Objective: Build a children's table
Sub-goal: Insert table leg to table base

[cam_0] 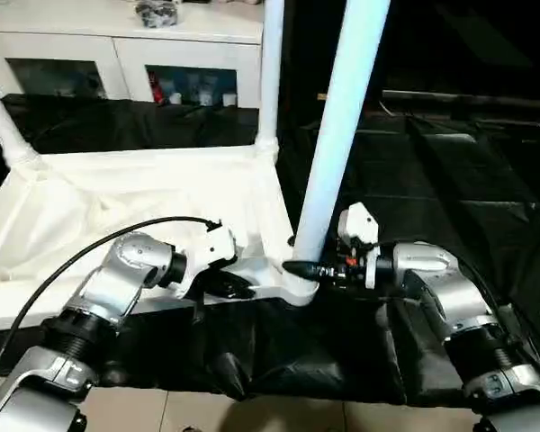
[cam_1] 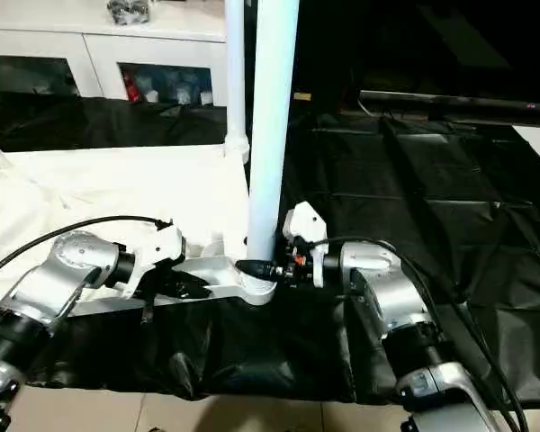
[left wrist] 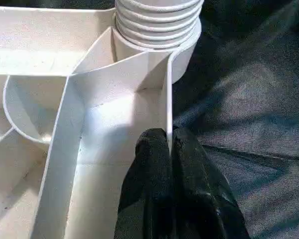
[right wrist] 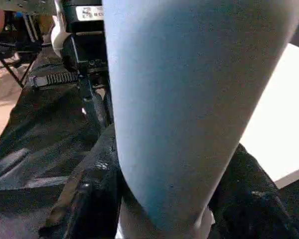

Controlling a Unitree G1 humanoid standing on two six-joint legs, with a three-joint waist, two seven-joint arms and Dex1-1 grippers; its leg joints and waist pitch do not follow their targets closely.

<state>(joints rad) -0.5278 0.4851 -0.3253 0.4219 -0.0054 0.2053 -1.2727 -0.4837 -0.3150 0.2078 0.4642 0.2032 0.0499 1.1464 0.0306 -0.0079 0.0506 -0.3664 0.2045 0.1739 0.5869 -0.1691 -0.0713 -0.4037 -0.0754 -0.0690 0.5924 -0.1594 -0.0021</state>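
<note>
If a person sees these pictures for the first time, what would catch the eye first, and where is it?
The eye goes first to the tall white leg rising from the near corner socket of the upturned table top, in the middle of the scene. The right gripper clasps the leg low down from the right. The left gripper pinches the top's rim wall just left of that corner, all over a black cloth.

black cloth (cam_0: 450, 180) spread over the floor, white upturned table top (cam_0: 117, 207) lying on it
</note>
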